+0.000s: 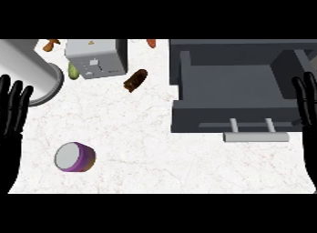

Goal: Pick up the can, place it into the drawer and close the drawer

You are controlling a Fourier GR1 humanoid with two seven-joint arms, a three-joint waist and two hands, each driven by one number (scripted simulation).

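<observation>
A purple can with a grey lid lies on the white marble counter at the lower left. The dark grey drawer stands pulled open at the upper right, its inside bare, with a light grey handle at its front. My left hand rests open at the left edge, fingers up, a little left of and above the can. At the right edge my right hand rests open, fingers up, beside the drawer's front right corner. Neither hand touches anything.
A grey toaster stands at the back, with a green vegetable at its left and a brown item at its right. A large white-grey cylinder fills the upper left. Small orange and brown items lie along the far edge.
</observation>
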